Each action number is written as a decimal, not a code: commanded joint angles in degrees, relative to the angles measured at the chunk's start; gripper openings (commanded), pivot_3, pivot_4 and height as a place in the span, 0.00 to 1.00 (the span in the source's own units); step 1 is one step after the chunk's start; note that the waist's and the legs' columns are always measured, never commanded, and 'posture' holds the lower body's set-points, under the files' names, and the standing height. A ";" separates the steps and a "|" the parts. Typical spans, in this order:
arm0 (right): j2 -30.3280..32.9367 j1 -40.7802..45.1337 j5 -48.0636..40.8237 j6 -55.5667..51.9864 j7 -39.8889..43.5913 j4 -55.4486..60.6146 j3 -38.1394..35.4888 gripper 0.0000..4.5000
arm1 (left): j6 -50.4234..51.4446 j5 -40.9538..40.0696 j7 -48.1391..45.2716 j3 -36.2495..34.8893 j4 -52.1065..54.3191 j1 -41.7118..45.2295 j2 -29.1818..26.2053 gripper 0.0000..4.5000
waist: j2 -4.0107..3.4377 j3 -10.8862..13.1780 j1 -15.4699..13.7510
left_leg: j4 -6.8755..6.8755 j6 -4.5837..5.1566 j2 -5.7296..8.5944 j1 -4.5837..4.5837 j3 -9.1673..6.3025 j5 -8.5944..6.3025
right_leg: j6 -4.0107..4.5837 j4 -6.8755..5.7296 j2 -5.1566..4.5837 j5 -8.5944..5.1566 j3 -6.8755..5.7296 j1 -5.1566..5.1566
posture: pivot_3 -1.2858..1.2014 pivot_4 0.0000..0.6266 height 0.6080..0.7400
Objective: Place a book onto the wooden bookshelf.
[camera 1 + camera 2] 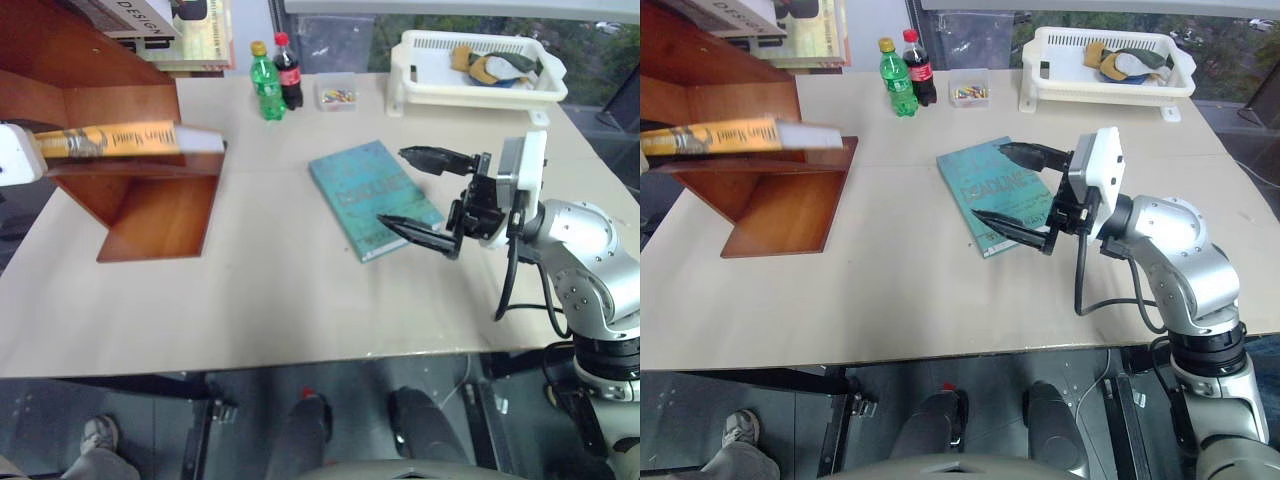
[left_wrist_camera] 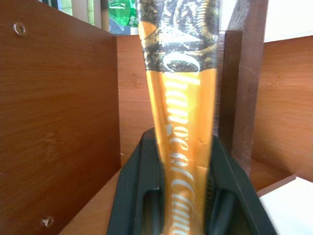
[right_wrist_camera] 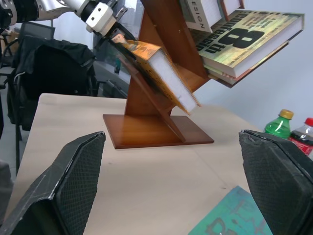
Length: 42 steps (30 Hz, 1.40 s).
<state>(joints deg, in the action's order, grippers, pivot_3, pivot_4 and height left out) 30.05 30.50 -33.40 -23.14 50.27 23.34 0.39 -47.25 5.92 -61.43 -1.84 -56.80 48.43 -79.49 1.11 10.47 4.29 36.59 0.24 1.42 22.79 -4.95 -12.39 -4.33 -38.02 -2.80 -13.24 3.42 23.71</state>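
Left arm cut off at the frame edge in the head views; left gripper (image 2: 183,196) itself barely seen there, just a white wrist housing. Title on the orange-yellow paperback book (image 1: 125,139) smeared in the left wrist view, partly readable only. Upper part of the reddish-brown polished wooden bookshelf (image 1: 110,190) cropped at the top left corner; stacked books up there (image 3: 244,41) cut off too. Contents of the white plastic basket (image 1: 480,85) at the table's far right corner hard to make out.

Paperback sits between the two black left fingers (image 2: 132,191), one on each cover, spine facing the wrist camera. Jaws narrow around the book, pressed along both faces in the wrist view; whether grip is firm or easing, cannot tell. Book inside a shelf bay, between a wood side panel and a darker upright divider, near the table's left edge. Right wrist view shows it leaning against the slanted board, page block outward.

Long axis runs straight out from the left jaws, roughly parallel to the table's far edge in the head views, free end pointing toward the table's middle, just short of the shelf's front edge. In the right wrist view tilted, far end lower.

Right gripper (image 1: 1025,190) over the table's right half, jaws wide apart, empty, hovering above the teal-green book (image 1: 372,195) lying flat mid-table. Green bottle (image 1: 266,85), cola bottle (image 1: 288,72) and small clear box (image 1: 338,94) along the far edge.
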 commanded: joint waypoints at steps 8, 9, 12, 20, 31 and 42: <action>-0.72 4.86 1.04 1.79 1.76 -3.37 0.85 1.00 | 1.46 -14.26 -8.14 -11.59 2.07 -12.69 -4.76 0.99 | 0.13 0.00 -0.29 | 0.01 0.00 -0.15 0.08 0.14 0.00 | 0.26 0.08 0.00 0.17 0.13 0.05 | 0.52 0.24 1.00; -0.77 5.18 1.06 1.84 2.02 -3.76 0.91 1.00 | 1.20 -15.89 -8.31 -13.89 3.36 -15.32 -4.96 0.99 | 0.13 0.00 -0.30 | 0.01 -0.01 -0.22 0.09 0.15 0.00 | 0.27 0.11 -0.02 0.17 0.13 0.06 | 0.52 0.24 1.00; -0.87 6.08 0.98 1.87 2.90 -5.02 1.03 1.00 | -0.49 -19.52 -7.12 -23.20 9.62 -23.44 -4.79 0.99 | 0.15 0.01 -0.48 | -0.02 -0.02 -0.20 0.12 0.16 -0.01 | 0.28 0.16 -0.15 0.17 0.13 0.06 | 0.52 0.24 1.00; 0.21 7.00 0.50 0.95 5.71 -7.70 0.66 1.00 | 15.31 -21.82 -3.58 -46.54 42.72 -38.19 2.26 0.99 | 0.17 0.03 -1.10 | -0.05 -0.02 -0.14 0.14 0.12 -0.02 | 0.28 0.31 -0.25 0.17 0.02 0.01 | 0.52 0.24 1.00; 3.50 -0.58 9.58 0.24 1.64 -6.15 4.78 1.00 | 57.52 -30.70 27.64 -19.32 91.76 -53.28 34.91 0.99 | 0.02 0.00 -1.10 | -0.08 -0.03 -0.23 0.00 0.09 -0.02 | 0.44 0.28 -0.01 0.28 0.14 -0.02 | 0.52 0.24 1.00; 9.24 -16.23 13.52 0.79 -1.52 -4.15 -0.70 1.00 | 64.49 -32.26 28.29 -16.25 89.79 -62.87 43.54 0.99 | 0.10 -0.04 -2.24 | -0.01 -0.03 -0.12 -0.03 0.17 -0.02 | 0.48 0.32 -0.13 0.23 0.19 -0.13 | 0.52 0.24 1.00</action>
<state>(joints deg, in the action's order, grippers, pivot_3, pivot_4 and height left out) 38.50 14.76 -19.14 -23.55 49.33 16.21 2.96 18.14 -26.38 -32.14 -15.93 32.05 -13.64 -35.35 1.21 10.43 2.05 36.58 0.21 1.30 22.76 -4.75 -12.41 -3.71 -37.68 -2.93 -13.08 3.63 23.58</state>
